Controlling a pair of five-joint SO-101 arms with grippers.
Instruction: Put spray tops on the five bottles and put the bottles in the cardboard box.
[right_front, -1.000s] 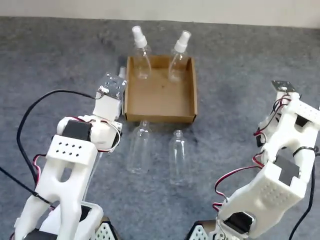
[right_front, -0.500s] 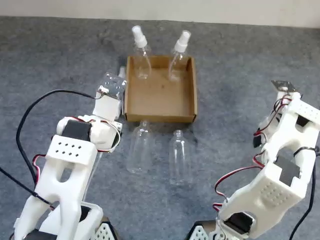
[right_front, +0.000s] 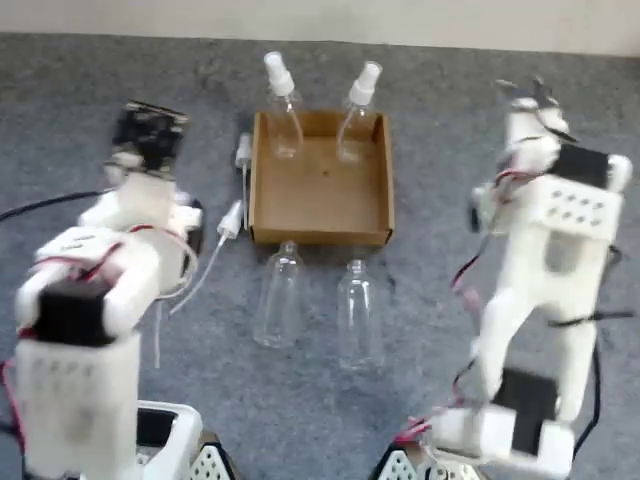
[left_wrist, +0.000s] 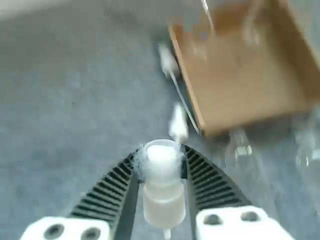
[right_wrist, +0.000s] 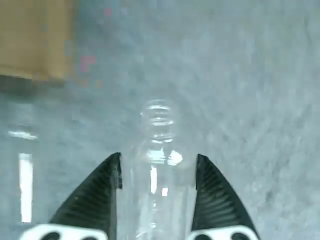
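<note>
Between the fingers of my left gripper (left_wrist: 161, 150), shut, sits a white spray top (left_wrist: 162, 175); this arm (right_front: 140, 215) hangs left of the cardboard box (right_front: 320, 232). My right gripper (right_wrist: 157, 161) is shut on a clear bottle (right_wrist: 157, 145) with a bare neck; its arm (right_front: 545, 190) stands right of the box. Two capped bottles (right_front: 283, 110) (right_front: 358, 108) stand at the box's far side. Two uncapped bottles (right_front: 278, 295) (right_front: 358, 312) lie in front of it. Two loose spray tops (right_front: 243, 152) (right_front: 229, 220) lie beside its left wall.
Grey carpet covers the table. In the left wrist view the box (left_wrist: 240, 85) lies ahead with the loose spray tops (left_wrist: 167, 57) (left_wrist: 177, 122) along its wall. The right wrist view shows a box corner (right_wrist: 35, 40) and a lying bottle (right_wrist: 22, 165).
Both arms have risen and swung. The left arm pulled back left from the box wall, uncovering the two loose spray tops. The right arm moved toward the far side.
</note>
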